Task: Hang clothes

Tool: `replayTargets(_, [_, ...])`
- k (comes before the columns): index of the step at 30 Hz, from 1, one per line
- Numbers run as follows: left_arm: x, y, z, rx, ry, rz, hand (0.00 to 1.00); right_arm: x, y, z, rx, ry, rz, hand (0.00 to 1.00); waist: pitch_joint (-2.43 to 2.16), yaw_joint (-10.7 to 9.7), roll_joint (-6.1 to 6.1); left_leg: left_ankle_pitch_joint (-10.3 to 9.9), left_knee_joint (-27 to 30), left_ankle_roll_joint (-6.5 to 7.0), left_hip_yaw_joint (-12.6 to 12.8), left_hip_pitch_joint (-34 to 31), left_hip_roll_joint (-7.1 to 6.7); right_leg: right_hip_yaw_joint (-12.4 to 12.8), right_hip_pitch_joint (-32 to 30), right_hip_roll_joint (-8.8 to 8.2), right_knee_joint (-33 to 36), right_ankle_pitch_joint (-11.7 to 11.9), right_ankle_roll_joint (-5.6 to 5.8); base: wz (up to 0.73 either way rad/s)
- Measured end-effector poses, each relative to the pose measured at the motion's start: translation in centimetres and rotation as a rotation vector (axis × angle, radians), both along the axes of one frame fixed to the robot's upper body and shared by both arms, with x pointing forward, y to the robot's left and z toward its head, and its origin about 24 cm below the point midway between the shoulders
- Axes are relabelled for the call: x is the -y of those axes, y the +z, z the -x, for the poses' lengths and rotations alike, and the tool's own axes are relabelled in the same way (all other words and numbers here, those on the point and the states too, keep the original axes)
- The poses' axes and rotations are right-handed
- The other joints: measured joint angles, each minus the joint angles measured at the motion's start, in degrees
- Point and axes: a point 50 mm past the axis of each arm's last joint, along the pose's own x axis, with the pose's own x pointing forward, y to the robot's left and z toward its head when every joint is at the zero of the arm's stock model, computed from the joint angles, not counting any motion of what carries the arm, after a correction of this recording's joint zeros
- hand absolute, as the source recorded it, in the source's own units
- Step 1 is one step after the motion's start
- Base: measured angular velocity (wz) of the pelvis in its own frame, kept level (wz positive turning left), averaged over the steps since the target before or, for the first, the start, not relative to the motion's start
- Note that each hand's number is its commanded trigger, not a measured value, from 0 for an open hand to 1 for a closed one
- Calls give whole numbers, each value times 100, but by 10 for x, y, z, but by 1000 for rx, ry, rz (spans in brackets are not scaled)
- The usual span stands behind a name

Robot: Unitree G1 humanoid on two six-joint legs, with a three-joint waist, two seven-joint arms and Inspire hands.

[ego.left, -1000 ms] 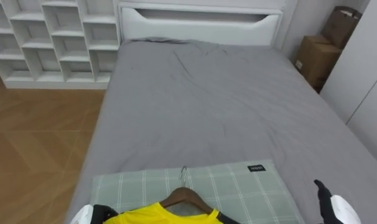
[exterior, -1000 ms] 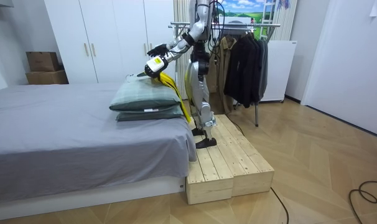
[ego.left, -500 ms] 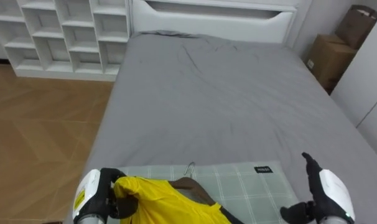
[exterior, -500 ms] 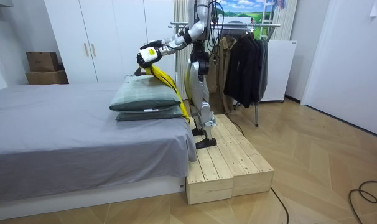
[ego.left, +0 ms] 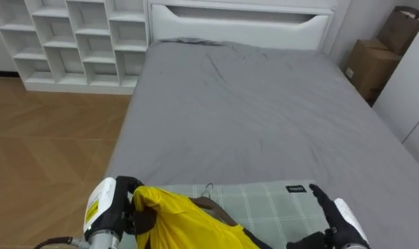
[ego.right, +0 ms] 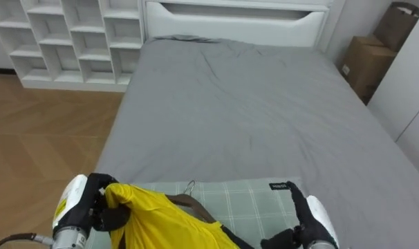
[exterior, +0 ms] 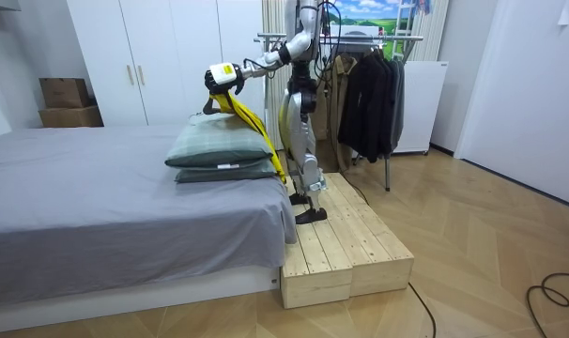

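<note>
Yellow shirt (ego.left: 189,221) clamped in curled left hand (ego.left: 113,211) above green pillow (ego.left: 265,200) on grey bed (ego.left: 251,117); right hand (ego.left: 337,220) spread.

Was a wide bed (exterior: 97,291), set on the wood floor (ego.left: 50,159), with a white headboard (ego.left: 240,24) at the far end. Lay covered by a creased grey sheet (ego.left: 244,117). Bore two green checked pillows (exterior: 223,155), stacked at the near end.
</note>
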Motion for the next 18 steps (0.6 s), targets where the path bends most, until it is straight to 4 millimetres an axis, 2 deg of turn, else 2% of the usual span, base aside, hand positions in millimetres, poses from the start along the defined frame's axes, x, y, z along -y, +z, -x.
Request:
replayTargets(5, [4, 4, -4, 23, -28, -30, 100, -16, 0, -9, -36, 53, -188, 0, 2, 47, -2, 0, 0, 0, -16, 13, -6, 2, 3, -4, -3, 2, -1, 0])
replayTargets(13, [7, 4, -4, 26, -47, -52, 100, -25, -17, -4, -149, 49, -430, 0, 36, 138, 0, 0, -2, 0, -55, 17, -4, -68, 42, -13, -13, 5, -4, 4])
replayTargets(16, [8, 5, -5, 35, -54, -49, 100, -27, -22, -2, -179, 52, -471, 0, 86, 159, 23, -2, -8, -1, -54, -4, -13, -76, 44, -13, -20, 3, -1, 0])
replayTargets(17, [9, 6, -5, 45, -56, -48, 100, -28, -23, -2, -194, 54, -495, 0, 125, 157, 28, -3, -16, -1, -42, -8, -43, -74, 40, -9, -26, 2, 1, 0])
replayTargets(18, [9, 6, -5, 55, -58, -48, 100, -29, -26, -1, -211, 59, -509, 0, 132, 151, 29, -3, -22, -1, -46, -31, -42, -83, 10, -4, -28, 2, 1, 0])
